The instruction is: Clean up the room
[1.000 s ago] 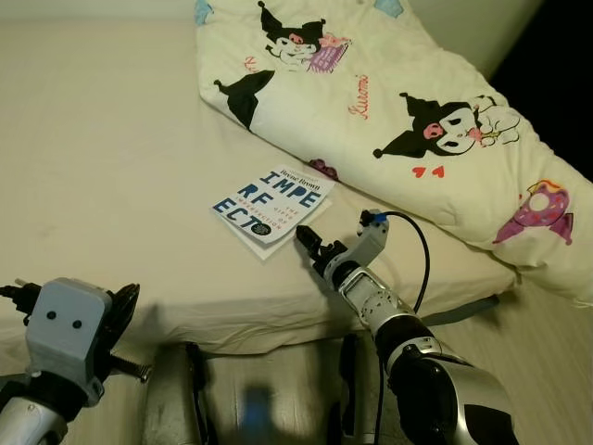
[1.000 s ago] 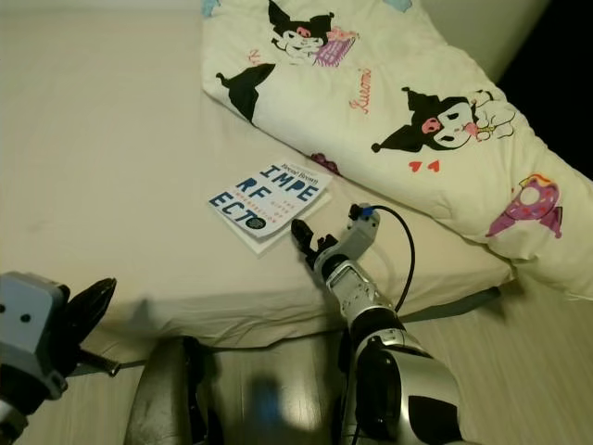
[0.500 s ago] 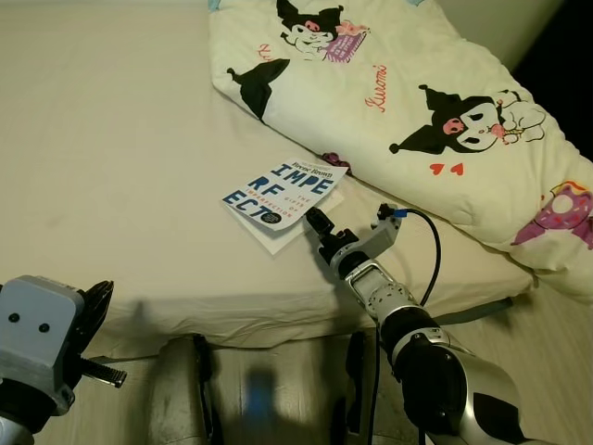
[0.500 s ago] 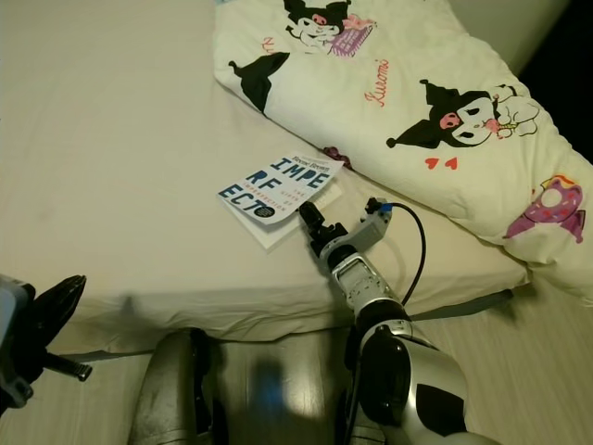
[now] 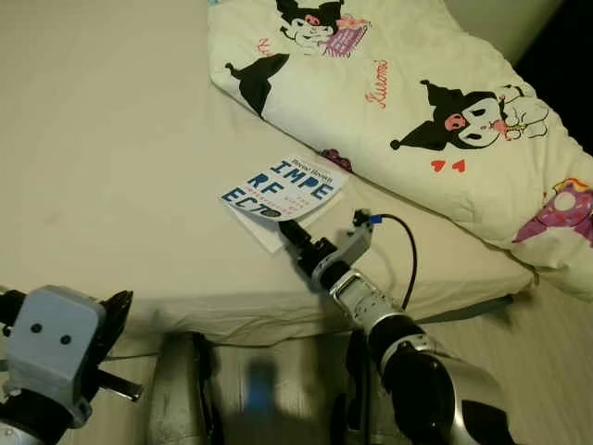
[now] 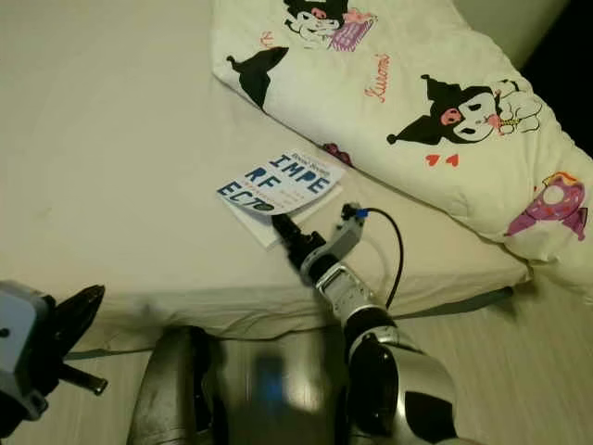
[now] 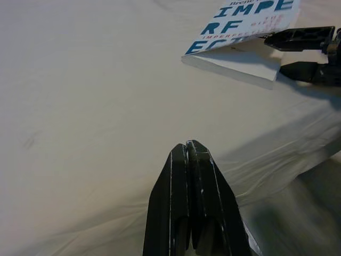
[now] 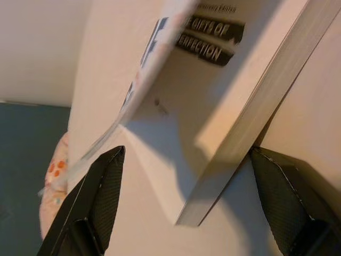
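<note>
A cream-sheeted bed fills the scene, with a strip of wooden floor past its near edge. On the sheet, not far from that edge, lies the task's thing, a paperback book whose white cover bears big blue letters reading "IMPERFECT"; its front cover is lifted a little off the pages at the near corner. Its long axis runs on a slant, from that near corner back toward a Kuromi-print comforter bunched along the robot's right, whose hem lies just beside the book's far corner. The right end effector is at the book's near corner, pointing leftward across the slant of the book: its two black fingers are spread wide, and the right wrist view shows one finger on the side of the raised cover and the other finger on the outer side of the page block, so the corner of the book sits between them, not yet pinched. A black cable loops from its wrist. The left end effector hovers over bare sheet well apart from the book, near the bed's edge, its fingers pressed together and holding nothing. The right arm is plainly the nearer one. The likely step in hand is seizing the book, and closing where the fingers stand may catch the pages alone and leave the cover flapping.
</note>
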`<state>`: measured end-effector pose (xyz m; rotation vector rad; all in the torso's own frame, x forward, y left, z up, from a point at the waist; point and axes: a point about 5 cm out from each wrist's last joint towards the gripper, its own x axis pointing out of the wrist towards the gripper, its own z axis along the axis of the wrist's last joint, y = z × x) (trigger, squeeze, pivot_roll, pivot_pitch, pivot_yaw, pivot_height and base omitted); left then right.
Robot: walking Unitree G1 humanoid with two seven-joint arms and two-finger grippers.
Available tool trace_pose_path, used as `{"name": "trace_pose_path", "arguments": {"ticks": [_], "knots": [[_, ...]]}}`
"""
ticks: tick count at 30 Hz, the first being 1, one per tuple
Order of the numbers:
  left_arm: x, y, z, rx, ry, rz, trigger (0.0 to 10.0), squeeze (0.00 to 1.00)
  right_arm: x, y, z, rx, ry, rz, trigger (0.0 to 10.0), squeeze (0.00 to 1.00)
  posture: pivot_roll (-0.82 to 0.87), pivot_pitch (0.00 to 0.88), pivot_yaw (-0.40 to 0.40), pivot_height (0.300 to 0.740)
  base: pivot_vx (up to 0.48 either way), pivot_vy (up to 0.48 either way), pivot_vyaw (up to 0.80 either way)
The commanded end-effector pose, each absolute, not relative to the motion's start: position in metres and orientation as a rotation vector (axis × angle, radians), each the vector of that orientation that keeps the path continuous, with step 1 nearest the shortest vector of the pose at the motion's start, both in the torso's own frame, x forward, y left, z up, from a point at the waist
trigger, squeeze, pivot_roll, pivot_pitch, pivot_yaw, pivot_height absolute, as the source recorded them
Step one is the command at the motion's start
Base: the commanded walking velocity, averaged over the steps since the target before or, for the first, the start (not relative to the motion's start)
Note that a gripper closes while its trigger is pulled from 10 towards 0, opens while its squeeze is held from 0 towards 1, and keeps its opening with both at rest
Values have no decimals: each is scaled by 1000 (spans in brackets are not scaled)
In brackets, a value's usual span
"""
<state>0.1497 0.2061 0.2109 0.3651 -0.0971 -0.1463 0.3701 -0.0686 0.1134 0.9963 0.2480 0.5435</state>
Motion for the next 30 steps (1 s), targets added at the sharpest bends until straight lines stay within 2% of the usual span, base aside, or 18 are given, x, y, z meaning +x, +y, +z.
{"name": "trace_pose_path", "arguments": {"ticks": [1, 3, 4, 6, 21, 30], "knots": [[146, 204, 209, 361, -79, -147, 10000, 0, 362, -65, 101, 1019, 285, 550, 10000, 431, 240, 436, -56, 519, 0, 0, 0], [146, 203, 207, 357, -74, -153, 10000, 0, 362, -64, 102, 1038, 266, 572, 10000, 227, 235, 431, -56, 519, 0, 0, 0], [146, 203, 207, 357, -74, -153, 10000, 0, 362, -64, 102, 1038, 266, 572, 10000, 227, 235, 431, -56, 519, 0, 0, 0], [146, 201, 206, 356, -69, -166, 10000, 0, 358, -62, 98, 1038, 270, 582, 10000, 4, 236, 423, -52, 519, 0, 0, 0], [147, 196, 203, 371, -64, -197, 10000, 0, 368, -77, 108, 1181, 149, 456, 10000, 0, 238, 417, -48, 519, 0, 0, 0], [145, 195, 200, 384, -58, -204, 10000, 0, 363, -74, 105, 1176, 126, 517, 10000, 0, 230, 411, -49, 519, 0, 0, 0]]}}
